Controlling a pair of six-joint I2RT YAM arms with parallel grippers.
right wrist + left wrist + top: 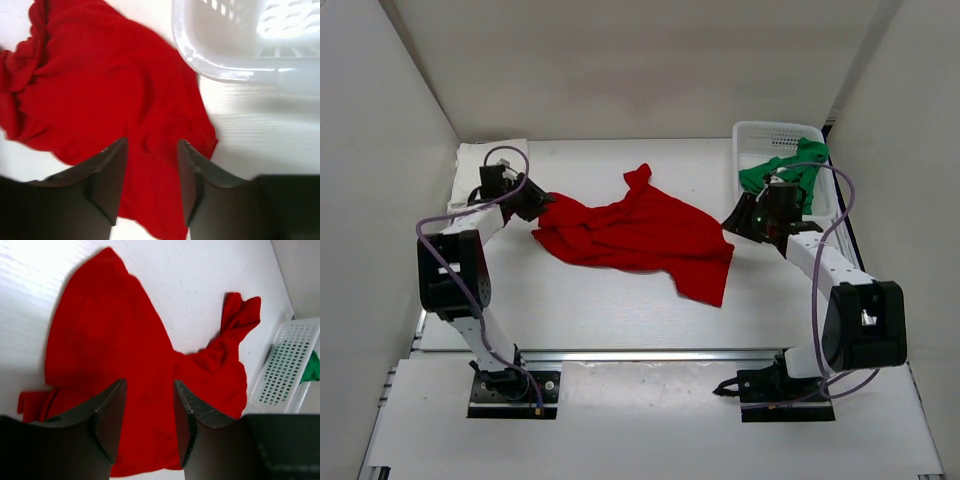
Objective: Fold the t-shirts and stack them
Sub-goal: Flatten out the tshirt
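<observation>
left gripper [150,386]: fingers parted, nothing clamped between them. it sits over the left edge of the red shirt [630,235], with cloth showing in the gap below the tips. right gripper [152,145]: likewise parted and holding nothing, poised over the shirt's right corner, just beside the basket [752,133].

red shirt: lies crumpled across the middle of the table [620,310], not flat. one part is twisted up toward the far side and the near right corner trails toward the arms. no fold is made yet.

risks, as judged:
- the cloth is bunched in layers under both grippers. a pinch here may catch several layers or only a wrinkle, so the shirt would lift lopsided instead of spreading.
- if the two arms do not pull evenly, the twisted far part is likely to stay knotted and spoil any fold.
- the right gripper works close to the basket wall. a wide swing could knock the basket or snag the cloth inside it.

containers: one white mesh basket at the far right of the table. the green shirt [788,170] is in it, bunched. nothing else can be made out inside.

far left corner: the cream-white shirt [485,158] lies flat on the table, well apart from the basket.
</observation>
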